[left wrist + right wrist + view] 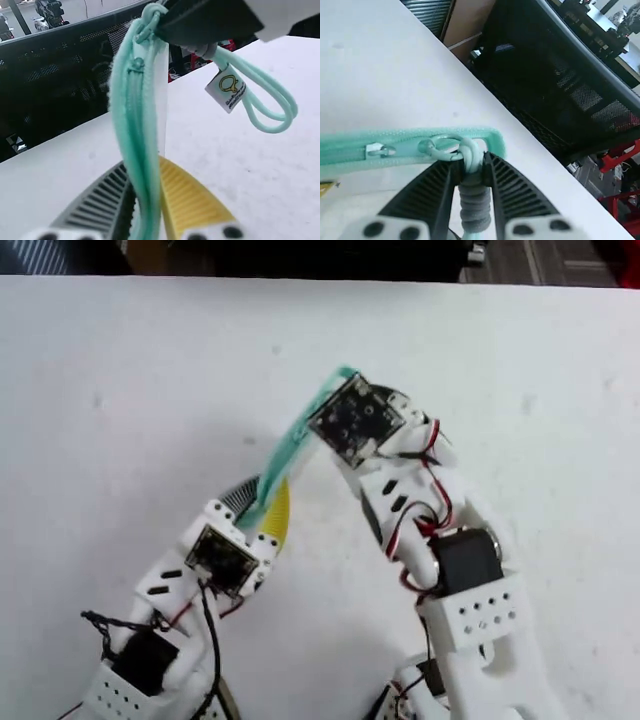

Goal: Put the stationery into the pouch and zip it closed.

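A mint-green pouch [292, 440] hangs above the white table, stretched between both grippers. My left gripper [262, 508], with one grey finger [95, 205] and one yellow finger [192, 200], is shut on the pouch's lower end, clamping the zip edge [137, 125]. My right gripper [470, 161], with black ribbed fingers [512, 187], is shut on the knotted pull cord [471, 172] at the pouch's far end [485, 137]. The metal slider [379, 149] sits a little way along the zip. The cord's loop [267, 102] and a small tag [227, 87] dangle beside the right gripper [210, 20].
The white table [120, 390] spreads wide around both arms. Beyond its far edge stand a dark mesh panel [555, 85] and room clutter. The right arm's body [460, 570] crosses the table's near right part, and the left arm's body [150, 650] lies near left.
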Robot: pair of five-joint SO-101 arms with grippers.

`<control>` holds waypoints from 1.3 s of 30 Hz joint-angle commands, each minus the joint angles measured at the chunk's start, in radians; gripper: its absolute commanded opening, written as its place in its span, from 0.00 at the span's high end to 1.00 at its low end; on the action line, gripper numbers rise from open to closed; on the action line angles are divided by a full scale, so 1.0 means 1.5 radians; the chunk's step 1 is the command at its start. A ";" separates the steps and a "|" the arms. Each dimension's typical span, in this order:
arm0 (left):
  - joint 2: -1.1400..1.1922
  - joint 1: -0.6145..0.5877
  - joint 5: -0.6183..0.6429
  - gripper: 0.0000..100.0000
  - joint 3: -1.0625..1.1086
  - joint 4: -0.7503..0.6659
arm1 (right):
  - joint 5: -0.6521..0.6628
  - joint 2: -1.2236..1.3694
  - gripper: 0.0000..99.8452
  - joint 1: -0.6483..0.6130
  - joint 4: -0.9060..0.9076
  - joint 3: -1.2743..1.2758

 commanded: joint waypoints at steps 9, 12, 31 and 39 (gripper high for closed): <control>-0.006 -0.008 -0.007 0.98 -0.029 0.015 | -0.124 0.094 0.98 0.132 -0.068 -0.115; -0.006 -0.008 -0.007 0.98 -0.029 0.015 | -0.142 0.156 0.98 0.148 -0.067 -0.159; -0.006 -0.031 -0.005 0.98 -0.028 0.011 | -0.269 0.374 0.98 0.171 -0.009 -0.316; -0.006 -0.051 -0.001 0.98 -0.015 -0.032 | -0.062 0.266 0.66 0.065 0.256 -0.312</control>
